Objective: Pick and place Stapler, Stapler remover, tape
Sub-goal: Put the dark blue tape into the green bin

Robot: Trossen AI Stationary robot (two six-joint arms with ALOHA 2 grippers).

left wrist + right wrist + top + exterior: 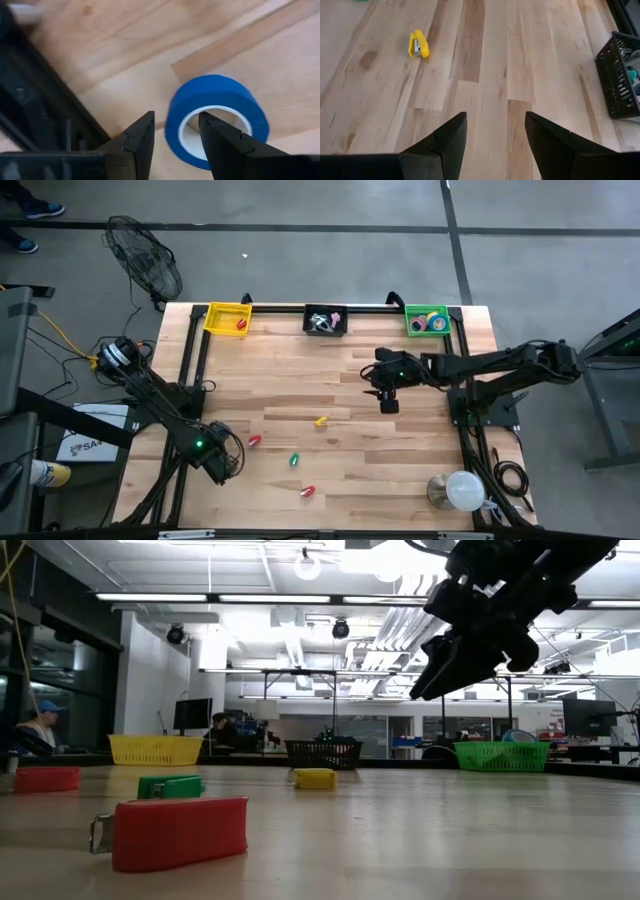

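From above, three baskets line the table's (400, 480) far edge: yellow (226, 317), black (325, 321), green (428, 321). Four small staplers lie mid-table; the yellow stapler (320, 420) is nearest the right gripper (388, 404).

Left wrist: left gripper (176, 137) straddles the blue tape's (216, 120) wall, jaws apart.

Right wrist: fingers spread above bare wood.

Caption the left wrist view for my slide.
Left end effector open astride the wall of a blue tape roll on the table.

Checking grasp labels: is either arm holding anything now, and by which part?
Right gripper: nothing, jaws open over bare wood. Left gripper: jaws straddle the blue ring-shaped tape roll's wall; it is not clamped yet.
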